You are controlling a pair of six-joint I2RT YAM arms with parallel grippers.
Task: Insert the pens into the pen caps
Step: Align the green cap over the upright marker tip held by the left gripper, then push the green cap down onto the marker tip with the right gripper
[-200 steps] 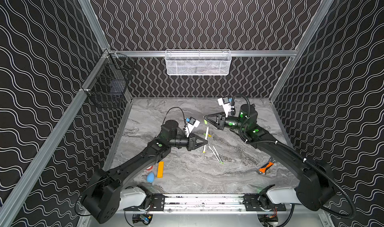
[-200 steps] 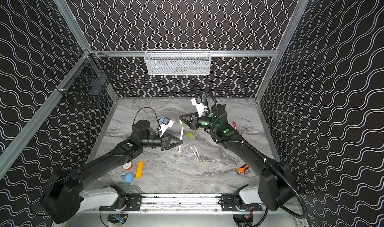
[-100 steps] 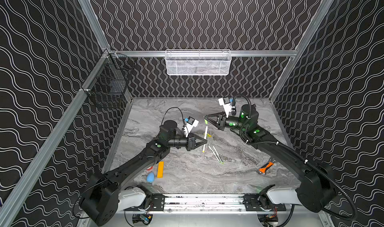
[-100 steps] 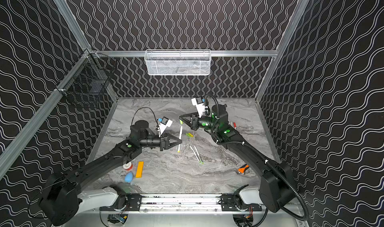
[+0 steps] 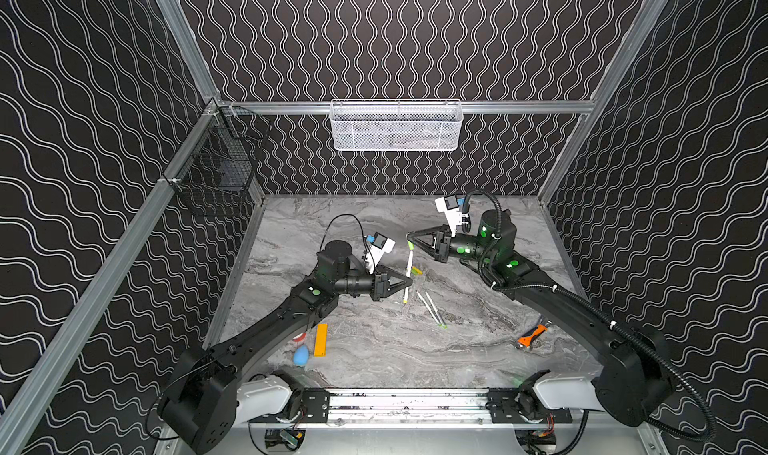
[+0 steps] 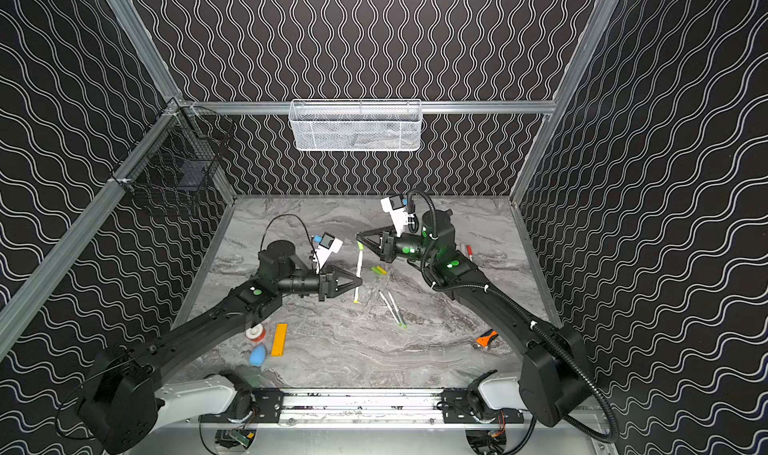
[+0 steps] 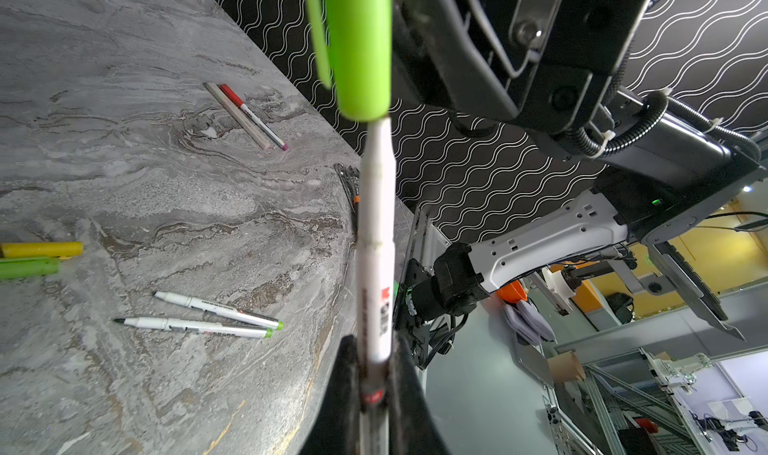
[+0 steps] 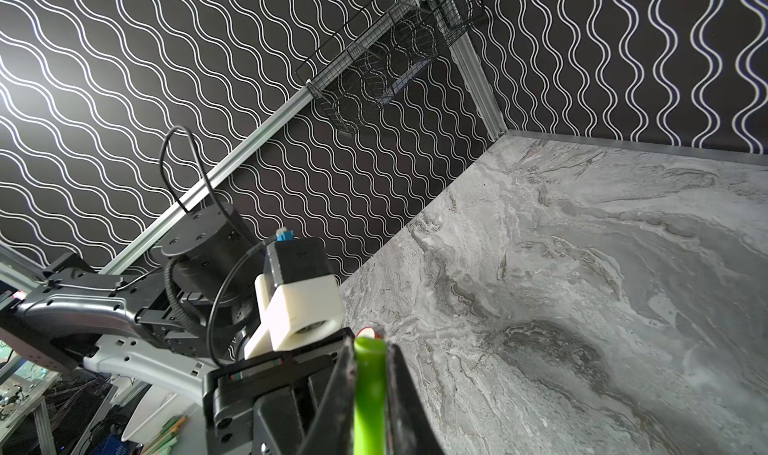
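Observation:
My left gripper point(image 5: 410, 282) point(image 6: 360, 282) point(image 7: 374, 349) is shut on a white pen point(image 5: 409, 268) point(image 7: 376, 224), which points away toward the back wall. The pen's far end meets the open mouth of a bright green pen cap point(image 5: 411, 246) point(image 7: 361, 45). Its tip is hidden there. My right gripper point(image 5: 408, 236) point(image 6: 358, 236) point(image 8: 370, 345) is shut on that green cap point(image 8: 369, 382). Two white pens with green ends point(image 5: 432, 309) point(image 7: 216, 307) lie side by side on the table. A loose yellow cap point(image 7: 41, 249) and a loose green cap point(image 7: 29, 268) lie together. A red-ended pen point(image 6: 468, 251) point(image 7: 253, 116) lies by the right arm.
An orange-handled tool point(image 5: 532, 336) lies at the front right. An orange-yellow bar point(image 5: 320, 339), a blue blob point(image 5: 301, 354) and a red-and-white roll point(image 6: 255, 333) lie front left, under my left arm. A white mesh basket point(image 5: 397, 126) hangs on the back wall and a black wire basket point(image 5: 220, 170) on the left.
My left gripper has edged the pen slightly toward the green cap. The right arm has hardly moved.

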